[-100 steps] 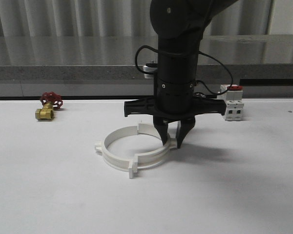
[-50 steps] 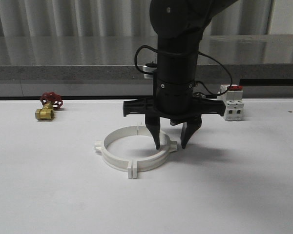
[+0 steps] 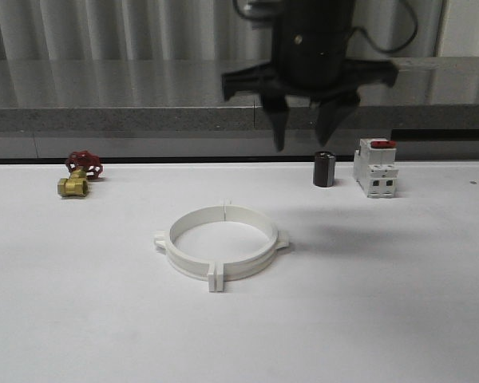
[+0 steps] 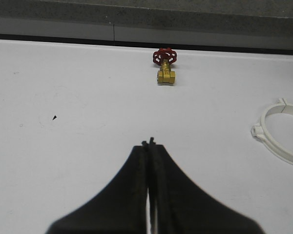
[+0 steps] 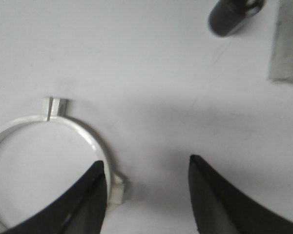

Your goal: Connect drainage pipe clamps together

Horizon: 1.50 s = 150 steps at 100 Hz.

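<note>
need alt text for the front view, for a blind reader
Two white half-ring clamps lie joined as one ring mid-table, with the right gripper open, raised above and behind them. At the back sit a brass valve on the left, and a dark cylinder and white breaker on the right.

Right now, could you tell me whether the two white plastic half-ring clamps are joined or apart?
Joined: the white plastic half-ring clamps form one closed ring, end tabs meeting.

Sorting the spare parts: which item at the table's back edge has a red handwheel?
The brass valve at far left; the dark cylinder and white breaker at right have no handwheel.
</note>
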Each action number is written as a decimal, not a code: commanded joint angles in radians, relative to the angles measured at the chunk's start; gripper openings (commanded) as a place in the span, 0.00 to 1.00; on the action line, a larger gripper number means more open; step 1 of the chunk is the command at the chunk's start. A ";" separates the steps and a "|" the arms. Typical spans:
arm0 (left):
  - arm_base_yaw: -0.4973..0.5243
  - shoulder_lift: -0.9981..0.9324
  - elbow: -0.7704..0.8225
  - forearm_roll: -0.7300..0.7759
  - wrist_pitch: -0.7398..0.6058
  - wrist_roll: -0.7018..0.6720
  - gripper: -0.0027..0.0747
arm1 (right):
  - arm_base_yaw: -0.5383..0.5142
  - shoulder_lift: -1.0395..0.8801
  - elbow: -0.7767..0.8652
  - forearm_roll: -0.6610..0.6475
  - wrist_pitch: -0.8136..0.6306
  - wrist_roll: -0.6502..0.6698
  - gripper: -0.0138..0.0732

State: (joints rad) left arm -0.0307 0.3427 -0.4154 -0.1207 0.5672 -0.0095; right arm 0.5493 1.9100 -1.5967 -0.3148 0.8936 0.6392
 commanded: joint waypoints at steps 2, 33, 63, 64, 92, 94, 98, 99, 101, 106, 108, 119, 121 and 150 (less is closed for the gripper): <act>0.001 0.008 -0.027 -0.007 -0.070 -0.001 0.01 | -0.042 -0.147 0.011 -0.058 -0.014 -0.053 0.62; 0.001 0.008 -0.027 -0.007 -0.070 -0.001 0.01 | -0.231 -0.556 0.374 -0.058 -0.123 -0.090 0.62; 0.001 0.008 -0.027 -0.007 -0.070 -0.001 0.01 | -0.322 -1.052 0.763 -0.058 -0.153 -0.090 0.61; 0.001 0.008 -0.027 -0.007 -0.070 -0.001 0.01 | -0.322 -1.078 0.770 -0.058 -0.153 -0.090 0.61; 0.001 0.008 -0.027 -0.007 -0.070 -0.001 0.01 | -0.322 -1.621 0.971 -0.062 -0.105 -0.089 0.28; 0.001 0.008 -0.027 -0.007 -0.070 -0.001 0.01 | -0.322 -1.659 0.980 -0.066 -0.101 -0.089 0.23; 0.001 0.008 -0.027 -0.007 -0.070 -0.001 0.01 | -0.322 -1.719 0.997 -0.076 -0.091 -0.090 0.14; 0.001 0.008 -0.027 -0.007 -0.070 -0.001 0.01 | -0.322 -1.741 1.002 -0.082 -0.086 -0.090 0.10; 0.001 0.008 -0.027 -0.007 -0.070 -0.001 0.01 | -0.322 -1.774 1.007 -0.085 -0.077 -0.090 0.07; 0.001 0.008 -0.027 -0.007 -0.070 -0.001 0.01 | -0.322 -1.840 1.021 -0.102 -0.054 -0.090 0.02; 0.001 0.008 -0.027 -0.007 -0.070 -0.001 0.01 | -0.322 -1.865 1.025 -0.111 -0.043 -0.091 0.03; 0.001 0.008 -0.027 -0.007 -0.070 -0.001 0.01 | -0.321 -1.944 1.048 -0.145 -0.012 -0.091 0.02; 0.001 0.008 -0.027 -0.007 -0.070 -0.001 0.01 | -0.321 -1.943 1.048 -0.152 -0.001 -0.091 0.02; 0.001 0.008 -0.027 -0.007 -0.068 -0.001 0.01 | -0.321 -1.922 1.058 -0.153 0.040 -0.091 0.02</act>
State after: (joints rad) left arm -0.0307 0.3419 -0.4137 -0.1190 0.5672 -0.0088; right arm 0.2339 -0.0161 -0.5197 -0.4264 0.9970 0.5582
